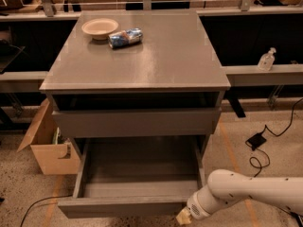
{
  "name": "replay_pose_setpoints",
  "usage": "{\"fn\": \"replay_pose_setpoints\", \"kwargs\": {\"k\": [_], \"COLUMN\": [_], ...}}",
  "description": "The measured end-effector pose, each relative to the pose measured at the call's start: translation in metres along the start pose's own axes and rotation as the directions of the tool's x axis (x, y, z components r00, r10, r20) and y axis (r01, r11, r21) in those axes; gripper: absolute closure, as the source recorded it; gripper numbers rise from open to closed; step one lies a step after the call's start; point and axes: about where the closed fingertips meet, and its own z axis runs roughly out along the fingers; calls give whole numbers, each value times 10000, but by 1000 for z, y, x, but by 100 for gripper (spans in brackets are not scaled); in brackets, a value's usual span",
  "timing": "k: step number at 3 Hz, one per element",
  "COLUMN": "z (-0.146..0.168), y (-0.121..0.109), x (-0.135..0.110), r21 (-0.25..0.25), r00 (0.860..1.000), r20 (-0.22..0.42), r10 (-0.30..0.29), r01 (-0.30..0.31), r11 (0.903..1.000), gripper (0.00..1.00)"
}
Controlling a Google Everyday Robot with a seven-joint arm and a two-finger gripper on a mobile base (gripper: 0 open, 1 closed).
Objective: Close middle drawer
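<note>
The middle drawer (139, 169) of the grey cabinet (142, 56) is pulled far out, showing its bare grey box interior. Its flat front (118, 206) runs along the bottom of the camera view. The drawer front above it (137, 122) sits nearly flush with the cabinet. My white arm (255, 193) comes in from the lower right. My gripper (183, 216) is at the right end of the open drawer's front, at the bottom edge of the view.
A pale bowl (99, 28) and a blue and silver can lie on the cabinet top. A cardboard box (49, 148) stands on the floor at the left. A power adapter with cables (258, 140) lies at the right, and a clear bottle (266, 60) stands on the side ledge.
</note>
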Motion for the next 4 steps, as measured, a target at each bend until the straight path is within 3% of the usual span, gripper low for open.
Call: {"fn": "replay_pose_setpoints", "kwargs": {"k": [1,2,3,4], "z": [0,0,-1,-6], "y": [-15,-15,-20,-30], "x": [-26,-26,-36,-59], "r21": [603,602,969,1762], "r00": [9914,9914,9848,9642], "r20": [1294,1293,1713,2508], "r10": [-194,-194,-300,-858], "r01": [117,117,134,417], "r11": [9981,9981,9952,9835], "gripper": [100,100,100,100]}}
